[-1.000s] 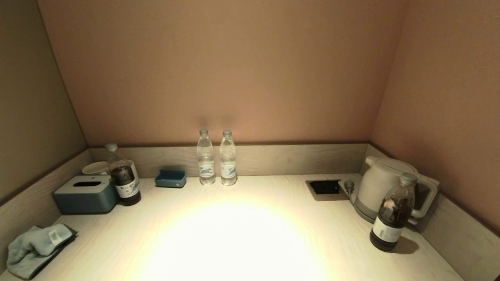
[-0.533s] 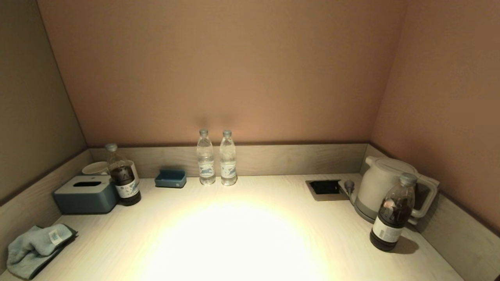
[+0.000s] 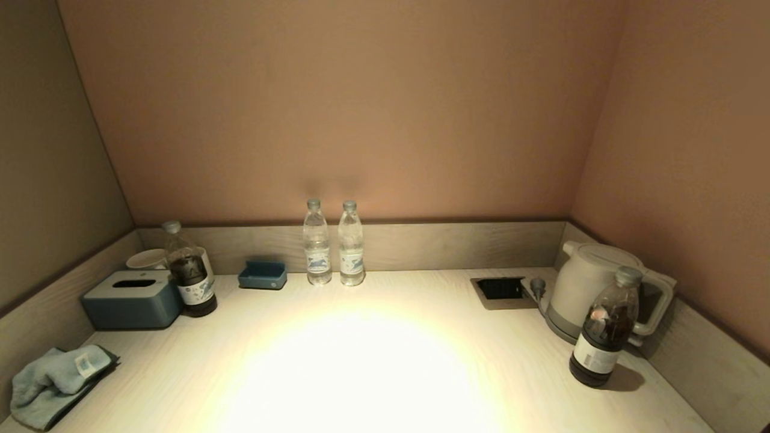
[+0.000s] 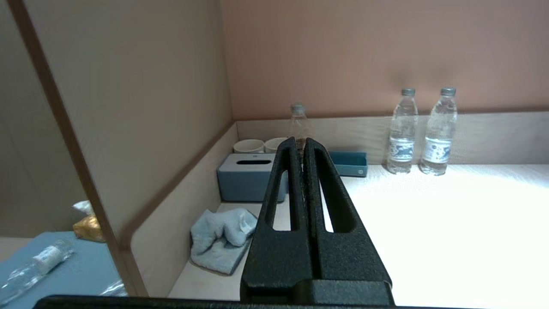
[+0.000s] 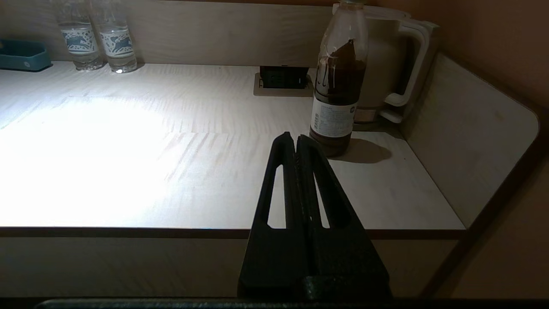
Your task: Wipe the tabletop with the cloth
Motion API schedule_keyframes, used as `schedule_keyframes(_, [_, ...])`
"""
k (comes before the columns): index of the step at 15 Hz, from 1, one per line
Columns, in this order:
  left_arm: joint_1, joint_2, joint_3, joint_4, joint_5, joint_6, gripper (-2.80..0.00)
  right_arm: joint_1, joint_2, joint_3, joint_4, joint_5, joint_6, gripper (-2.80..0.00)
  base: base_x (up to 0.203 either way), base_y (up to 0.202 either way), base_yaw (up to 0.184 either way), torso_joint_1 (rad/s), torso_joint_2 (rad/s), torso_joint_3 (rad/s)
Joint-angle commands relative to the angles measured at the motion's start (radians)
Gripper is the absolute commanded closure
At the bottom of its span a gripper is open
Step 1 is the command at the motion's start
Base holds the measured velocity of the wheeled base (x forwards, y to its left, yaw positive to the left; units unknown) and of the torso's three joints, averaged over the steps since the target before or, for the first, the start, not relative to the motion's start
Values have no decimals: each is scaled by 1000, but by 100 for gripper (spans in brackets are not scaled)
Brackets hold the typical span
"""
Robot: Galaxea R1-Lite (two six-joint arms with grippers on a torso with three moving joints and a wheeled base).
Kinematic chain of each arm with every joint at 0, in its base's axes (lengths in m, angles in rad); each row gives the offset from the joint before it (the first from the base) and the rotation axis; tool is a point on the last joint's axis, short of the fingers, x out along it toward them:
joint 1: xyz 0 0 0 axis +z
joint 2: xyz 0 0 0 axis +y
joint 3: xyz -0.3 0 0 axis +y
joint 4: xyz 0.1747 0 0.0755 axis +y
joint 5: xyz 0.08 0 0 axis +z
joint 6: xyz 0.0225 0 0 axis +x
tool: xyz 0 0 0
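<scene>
A crumpled light blue cloth (image 3: 54,379) lies at the front left corner of the pale wooden tabletop (image 3: 361,361), against the left side board; it also shows in the left wrist view (image 4: 221,238). My left gripper (image 4: 301,143) is shut and empty, held back from the table's front edge, just right of the cloth. My right gripper (image 5: 295,139) is shut and empty, held at the table's front edge near the right side. Neither arm shows in the head view.
At the back left stand a blue tissue box (image 3: 132,299), a dark-liquid bottle (image 3: 191,279), cups (image 3: 147,258) and a small blue tray (image 3: 263,275). Two water bottles (image 3: 334,243) stand at the back middle. A kettle (image 3: 592,288), another dark bottle (image 3: 604,328) and a socket recess (image 3: 500,288) occupy the right.
</scene>
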Motion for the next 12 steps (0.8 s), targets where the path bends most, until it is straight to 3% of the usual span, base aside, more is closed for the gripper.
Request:
schedule_keyframes(1, [-1,-77,54,-22,-27,-2,0,0,0,1,0,1,0,0,0,0,0,0,0,0])
schedule_keyframes(6, [-1,-95,170,-159,-91,-59,0,0,0,-1,0,1,0,0,0,0,0,0,0,0])
schedule_keyframes(8, [-1,-95,191,-172,-93,-61,0,0,0,0,0,1,-1,0,0,0,0,0,0,0])
schedule_keyframes(12, [-1,-95,348,-216,-96,-63,0,0,0,-1,0,1,0,0,0,0,0,0,0,0])
